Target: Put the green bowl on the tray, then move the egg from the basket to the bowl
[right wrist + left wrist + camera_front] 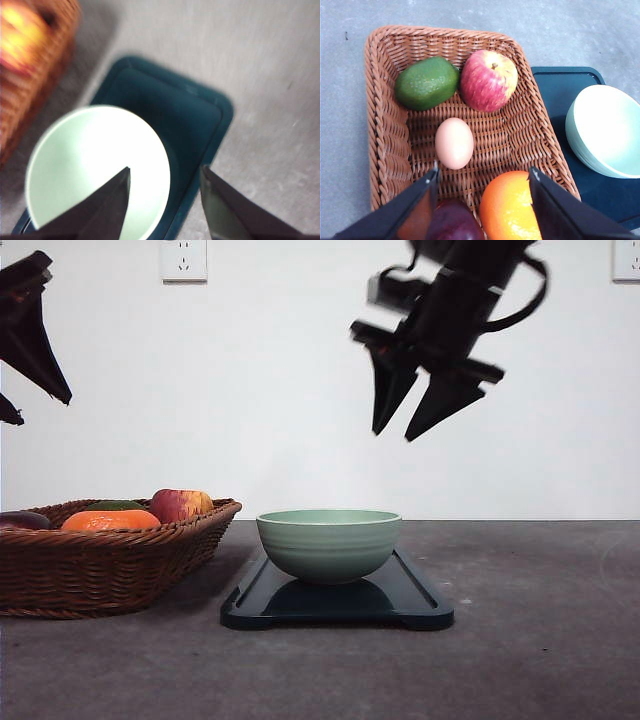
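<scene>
Nearest to us on the grey bench (540, 640), the dark tray (420, 605) lies flat with the green bowl (329, 543) sitting upright on it, towards the basket side. We judge the first step done: the bowl is parked beside the basket (110, 565) so the egg has only a short trip.

To the left, the woven basket holds the egg (454, 143) lying on its floor near the middle, apart from the avocado (427, 83), apple (488, 80), orange (510, 207) and a dark purple fruit (452, 222) around it.

Farther back and higher, the right gripper (408, 412) hangs above the bowl, its jaws apart and holding nothing. The left gripper (484, 180) hovers over the basket, jaws spread wide and empty, with the egg just ahead of them, which we read as lining up for a pick.
</scene>
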Motion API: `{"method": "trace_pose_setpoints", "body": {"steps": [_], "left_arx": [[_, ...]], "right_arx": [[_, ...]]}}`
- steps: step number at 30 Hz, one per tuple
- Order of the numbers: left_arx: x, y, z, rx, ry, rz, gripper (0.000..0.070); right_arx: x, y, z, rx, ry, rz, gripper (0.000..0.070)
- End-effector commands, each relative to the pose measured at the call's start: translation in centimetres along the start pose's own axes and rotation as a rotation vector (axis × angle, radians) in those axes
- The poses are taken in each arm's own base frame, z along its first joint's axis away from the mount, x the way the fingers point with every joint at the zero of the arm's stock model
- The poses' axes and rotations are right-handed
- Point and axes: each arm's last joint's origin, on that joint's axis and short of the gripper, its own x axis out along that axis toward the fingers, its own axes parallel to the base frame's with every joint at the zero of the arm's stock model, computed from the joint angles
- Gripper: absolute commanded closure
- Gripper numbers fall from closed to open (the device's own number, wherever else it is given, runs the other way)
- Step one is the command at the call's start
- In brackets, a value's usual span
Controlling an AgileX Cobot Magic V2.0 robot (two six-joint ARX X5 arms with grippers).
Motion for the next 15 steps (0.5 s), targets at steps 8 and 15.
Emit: {"method": "trace_pose_setpoints", "body": {"steps": [8, 15], "left_arx": [[-0.1, -0.2, 0.7, 0.007, -0.017, -0.007, 0.0349], [-0.1, -0.2, 0.6, 0.006, -0.016, -0.007, 0.0350]], "right_arx": [[-3.9, 0.3, -6.0, -0.080, -0.155, 0.011, 0.0432], [-6.7, -0.2, -10.0, -0.110, -0.196, -0.007, 0.0433]]}}
